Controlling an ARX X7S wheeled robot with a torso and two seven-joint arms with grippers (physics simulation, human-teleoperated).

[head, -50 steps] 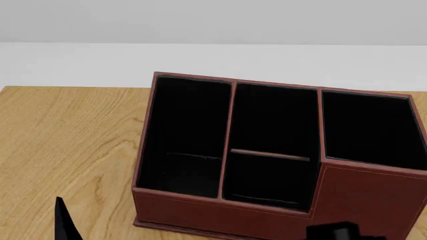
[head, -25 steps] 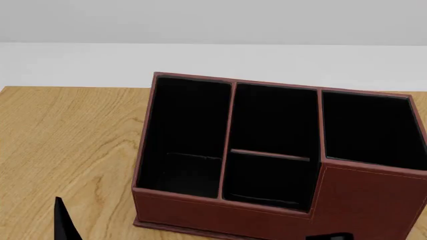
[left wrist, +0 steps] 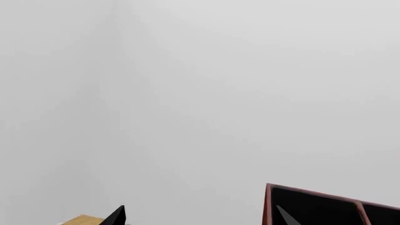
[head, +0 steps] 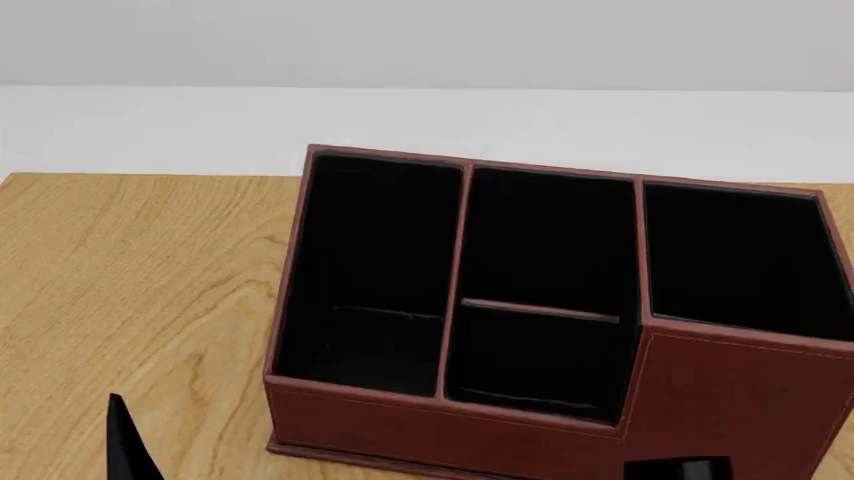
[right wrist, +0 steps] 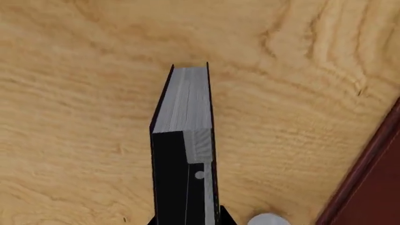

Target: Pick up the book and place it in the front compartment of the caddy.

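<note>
The caddy [head: 400,425] is a reddish-brown stitched box with black compartments, standing on the wooden table; its corner shows in the left wrist view [left wrist: 269,206] and its wall in the right wrist view [right wrist: 368,178]. The small front compartment [head: 534,360] holds nothing. My right gripper [right wrist: 187,221] is shut on the book [right wrist: 187,98], a black hardcover with its white page edge showing, held above the table next to the caddy. A black shape [head: 681,468] at the head view's bottom edge, in front of the caddy, is the book or that gripper. My left gripper [left wrist: 200,223] is open, with nothing in it.
The wooden table [head: 134,270] stretches left of the caddy, with a white wall behind. One left fingertip [head: 127,445] shows at the head view's lower left. A small white round shape [right wrist: 267,219] lies by the book near the caddy wall.
The black shape at the bottom right of the head view sank almost out of view, then rose a little again. The left fingertip and the caddy have not moved.
</note>
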